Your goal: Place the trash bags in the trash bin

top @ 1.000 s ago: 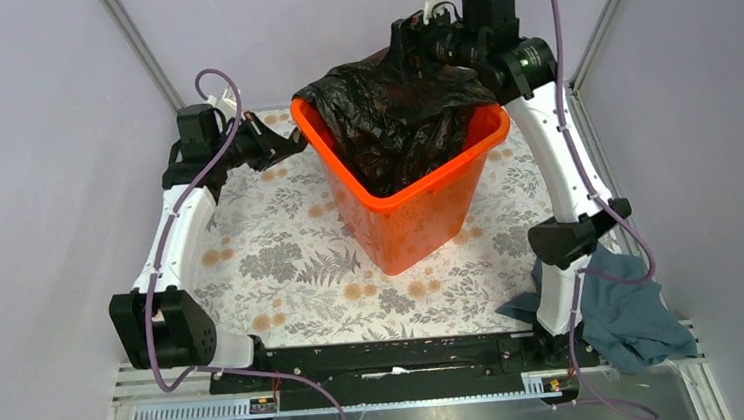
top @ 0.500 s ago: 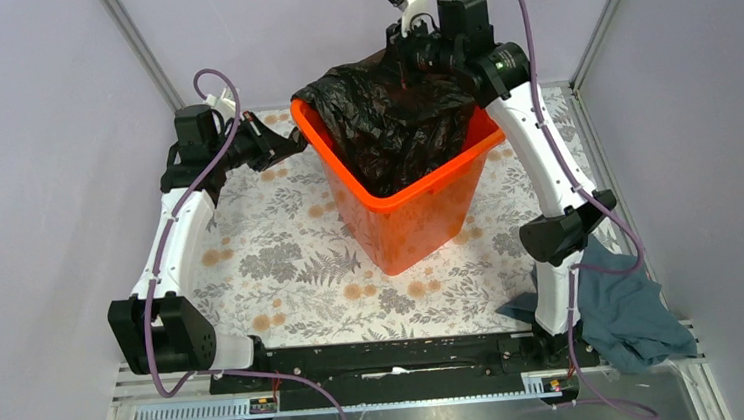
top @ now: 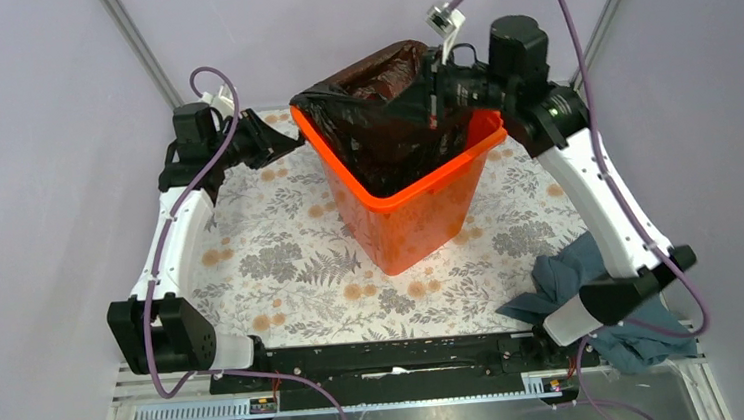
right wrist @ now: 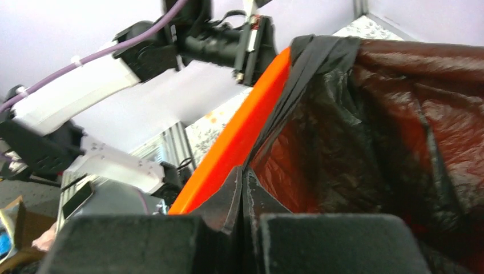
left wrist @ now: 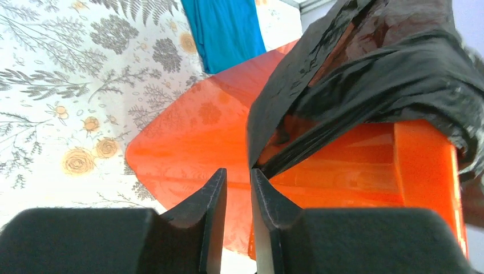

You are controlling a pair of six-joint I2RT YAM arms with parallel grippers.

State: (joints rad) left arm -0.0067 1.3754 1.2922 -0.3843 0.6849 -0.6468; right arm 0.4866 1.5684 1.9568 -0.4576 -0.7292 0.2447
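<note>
The orange trash bin [top: 414, 217] stands mid-table with the black trash bag [top: 383, 144] inside it, its film draped over the back-left rim. My right gripper [top: 427, 100] hovers over the bin's back right and is shut on the bag's upper edge, holding it stretched up. In the right wrist view the closed gripper [right wrist: 242, 170] pinches the film [right wrist: 388, 131] beside the bin's rim [right wrist: 240, 137]. My left gripper [top: 294, 141] sits at the bin's left corner. Its jaws [left wrist: 238, 171] stand slightly open with nothing between them, and a bag fold [left wrist: 388, 63] ends at the right fingertip [left wrist: 257, 177].
A grey-blue cloth [top: 594, 283] lies bunched at the front right, under my right arm's elbow. In the left wrist view the same cloth shows bright blue on the floral table cover [top: 282, 267] beyond the bin. Frame posts and walls close in the back and sides.
The right gripper closed on the bag's edge and drew it toward the front, opening the bag's mouth; its elbow swung down and outward. The left jaws parted a little.
</note>
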